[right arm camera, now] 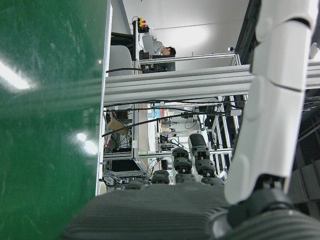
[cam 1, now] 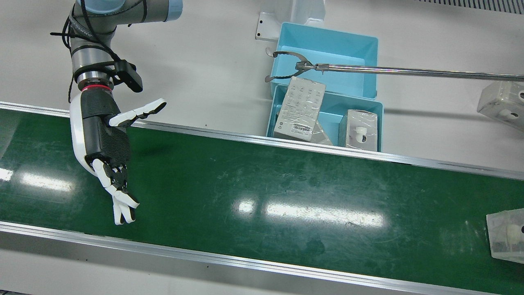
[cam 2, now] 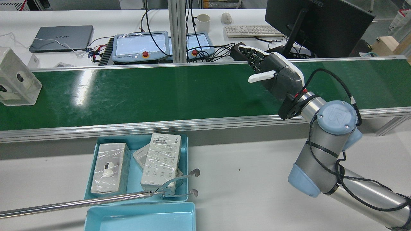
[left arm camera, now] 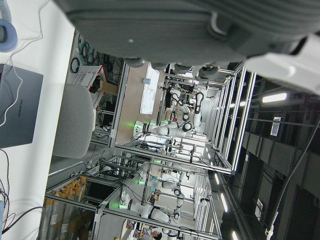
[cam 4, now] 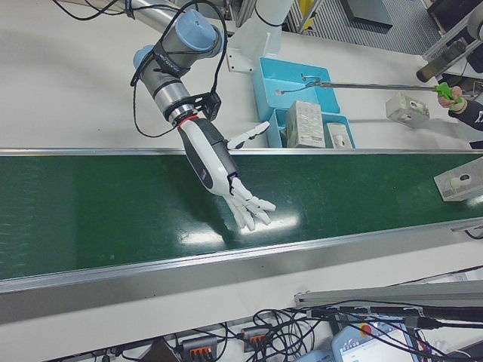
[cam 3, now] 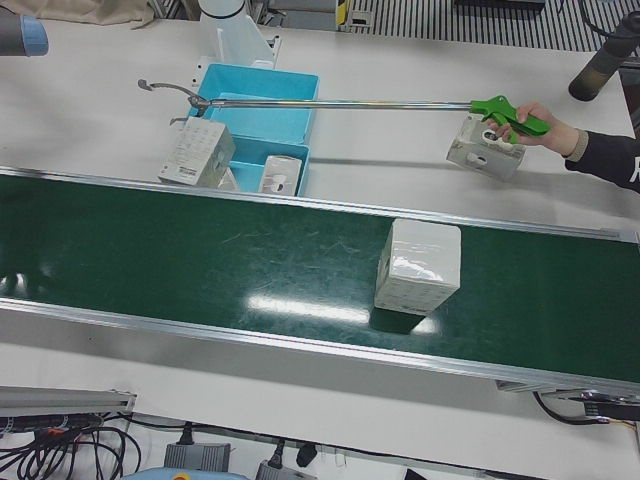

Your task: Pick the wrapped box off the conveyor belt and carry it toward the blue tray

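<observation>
Right hand (cam 1: 107, 141) spread wide above the green conveyor belt (cam 1: 262, 196), fingers apart, palm empty — nothing held, thumb splayed toward the blue trays. Same hand seen in the rear view (cam 2: 271, 72) reaching over the belt's far half, and in the right-front view (cam 4: 226, 177) hanging just above the belt surface. Left hand (left arm camera: 200, 35) visible only in its own camera, dark palm edge showing; it is spread open. Wrapped box (cam 3: 418, 266) upright on the belt, well apart from the right hand, toward the robot's left end — also at the belt's end in the rear view (cam 2: 16, 80). Blue tray (cam 1: 325, 110) just beside the belt's robot-side rail, holding a tall wrapped box (cam 1: 300, 108) leaning on its wall and another box (cam 1: 359, 130). Second blue tray (cam 1: 327, 61) behind it. Metal reach-grabber (cam 1: 409, 72) stretched over the trays, claw at the tall box's top, green handle in a person's hand (cam 3: 545, 127). One more wrapped box (cam 3: 485, 148) on the white table near that hand.
</observation>
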`<state>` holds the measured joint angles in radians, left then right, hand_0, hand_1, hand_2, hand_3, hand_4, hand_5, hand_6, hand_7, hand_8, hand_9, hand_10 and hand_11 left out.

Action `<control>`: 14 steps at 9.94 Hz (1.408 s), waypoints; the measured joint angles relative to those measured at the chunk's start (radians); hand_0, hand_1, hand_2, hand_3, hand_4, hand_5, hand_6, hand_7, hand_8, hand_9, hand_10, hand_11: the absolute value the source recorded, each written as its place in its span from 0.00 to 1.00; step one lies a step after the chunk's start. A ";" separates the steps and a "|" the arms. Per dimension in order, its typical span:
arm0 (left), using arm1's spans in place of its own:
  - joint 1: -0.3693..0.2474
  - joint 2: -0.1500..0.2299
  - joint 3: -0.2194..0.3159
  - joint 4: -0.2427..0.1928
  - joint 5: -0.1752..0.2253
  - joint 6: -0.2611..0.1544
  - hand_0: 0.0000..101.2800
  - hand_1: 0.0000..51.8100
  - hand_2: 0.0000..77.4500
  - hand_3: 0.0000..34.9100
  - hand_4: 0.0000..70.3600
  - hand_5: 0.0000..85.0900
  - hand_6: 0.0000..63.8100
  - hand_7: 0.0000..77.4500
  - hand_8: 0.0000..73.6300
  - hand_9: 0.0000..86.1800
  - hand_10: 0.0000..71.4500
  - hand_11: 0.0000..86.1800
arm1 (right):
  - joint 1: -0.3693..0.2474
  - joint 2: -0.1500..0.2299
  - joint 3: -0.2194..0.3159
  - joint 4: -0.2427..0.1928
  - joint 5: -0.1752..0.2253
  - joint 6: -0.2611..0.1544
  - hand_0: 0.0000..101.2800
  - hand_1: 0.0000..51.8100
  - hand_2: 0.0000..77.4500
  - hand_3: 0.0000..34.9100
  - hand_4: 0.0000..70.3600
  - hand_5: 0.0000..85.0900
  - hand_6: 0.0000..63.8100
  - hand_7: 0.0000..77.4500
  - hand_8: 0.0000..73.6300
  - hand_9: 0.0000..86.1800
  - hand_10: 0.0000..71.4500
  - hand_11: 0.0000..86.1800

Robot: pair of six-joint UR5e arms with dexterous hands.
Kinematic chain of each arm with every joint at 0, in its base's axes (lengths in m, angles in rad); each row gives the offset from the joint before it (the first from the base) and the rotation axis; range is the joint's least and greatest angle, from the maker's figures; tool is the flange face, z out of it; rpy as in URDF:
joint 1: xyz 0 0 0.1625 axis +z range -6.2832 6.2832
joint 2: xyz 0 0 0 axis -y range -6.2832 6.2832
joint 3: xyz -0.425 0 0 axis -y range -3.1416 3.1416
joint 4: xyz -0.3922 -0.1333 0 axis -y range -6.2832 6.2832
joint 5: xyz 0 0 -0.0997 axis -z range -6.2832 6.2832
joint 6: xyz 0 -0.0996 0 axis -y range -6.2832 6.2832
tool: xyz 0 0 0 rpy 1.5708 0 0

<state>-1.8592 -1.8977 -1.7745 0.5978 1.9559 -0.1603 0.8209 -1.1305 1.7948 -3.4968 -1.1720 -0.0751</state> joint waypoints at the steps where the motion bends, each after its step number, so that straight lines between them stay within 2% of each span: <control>1: 0.000 0.000 0.000 0.000 0.000 0.000 0.00 0.00 0.01 0.00 0.00 0.01 0.01 0.01 0.01 0.00 0.01 0.01 | 0.000 0.000 0.000 0.000 0.000 0.000 0.46 0.21 0.04 0.00 0.12 0.21 0.03 0.02 0.01 0.04 0.00 0.01; 14: 0.000 0.000 0.000 0.000 0.000 0.000 0.00 0.00 0.01 0.00 0.00 0.01 0.01 0.01 0.01 0.00 0.01 0.01 | -0.002 0.002 -0.004 0.003 0.001 -0.001 0.46 0.21 0.06 0.00 0.12 0.21 0.03 0.02 0.01 0.04 0.00 0.01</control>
<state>-1.8591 -1.8977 -1.7745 0.5978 1.9559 -0.1603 0.8184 -1.1286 1.7912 -3.4940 -1.1708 -0.0760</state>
